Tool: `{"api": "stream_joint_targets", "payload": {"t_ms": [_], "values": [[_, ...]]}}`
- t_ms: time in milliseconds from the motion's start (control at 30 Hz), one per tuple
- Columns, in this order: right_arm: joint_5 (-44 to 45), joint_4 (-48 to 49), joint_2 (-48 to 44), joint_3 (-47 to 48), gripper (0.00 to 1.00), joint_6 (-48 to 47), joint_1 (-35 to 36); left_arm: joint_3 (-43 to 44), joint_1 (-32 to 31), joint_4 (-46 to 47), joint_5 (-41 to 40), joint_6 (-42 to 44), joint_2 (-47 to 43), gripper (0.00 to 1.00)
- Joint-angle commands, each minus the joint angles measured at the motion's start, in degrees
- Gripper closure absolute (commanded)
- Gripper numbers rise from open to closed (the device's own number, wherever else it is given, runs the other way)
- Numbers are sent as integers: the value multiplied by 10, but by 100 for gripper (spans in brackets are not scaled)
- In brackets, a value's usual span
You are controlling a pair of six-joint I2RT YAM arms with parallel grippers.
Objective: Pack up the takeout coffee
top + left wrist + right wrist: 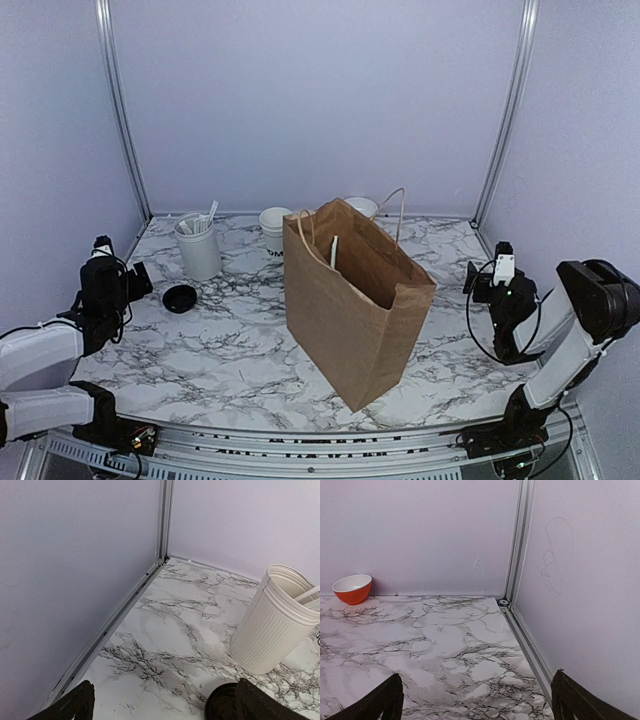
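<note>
No cup with a black lid shows in any view. A lidless white cup with dark lettering stands at the back, left of the open brown paper bag. A loose black lid lies on the table; in the left wrist view it sits just inside my right finger. My left gripper is open and empty, raised at the table's left edge. My right gripper is open and empty near the right wall.
A taller ribbed white utensil holder stands behind the lid. A thin white item sticks up inside the bag. An orange bowl sits by the back wall behind the bag. Walls and frame rails close in both sides.
</note>
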Motion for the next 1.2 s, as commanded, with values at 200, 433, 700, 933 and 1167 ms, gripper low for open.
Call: {"api": "stream_joint_targets", "payload": {"t_ms": [200, 433, 700, 933, 1167], "values": [[-2, -8, 2, 15, 0, -5, 1, -75, 39, 311, -12, 67, 119, 1], [-4, -9, 2, 16, 0, -4, 0, -61, 40, 461, 6, 119, 240, 1], [-6, -11, 1, 17, 0, -3, -1, -74, 57, 575, 107, 146, 331, 1], [-9, -12, 1, 18, 0, -3, -2, -48, 73, 523, 130, 132, 330, 1], [-9, -12, 1, 17, 0, -3, -2, -50, 73, 527, 130, 131, 330, 1]]}}
